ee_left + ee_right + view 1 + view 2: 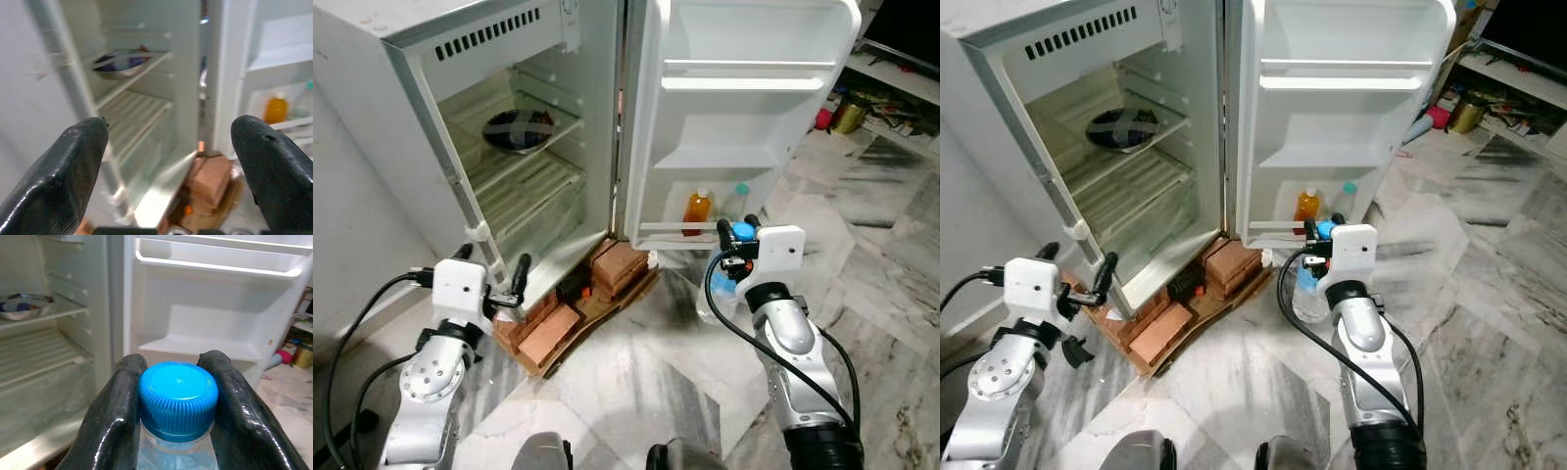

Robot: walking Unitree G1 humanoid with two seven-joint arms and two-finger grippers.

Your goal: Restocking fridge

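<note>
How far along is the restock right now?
Done: the fridge door stands open, and an orange bottle and a clear bottle sit in its bottom rack. In hand: the right gripper is shut on a blue-capped water bottle. Left: shelving it. The left gripper is open.

Open fridge (509, 127), R pincer (736, 233) gripping blue-cap bottle (741, 232)
</note>
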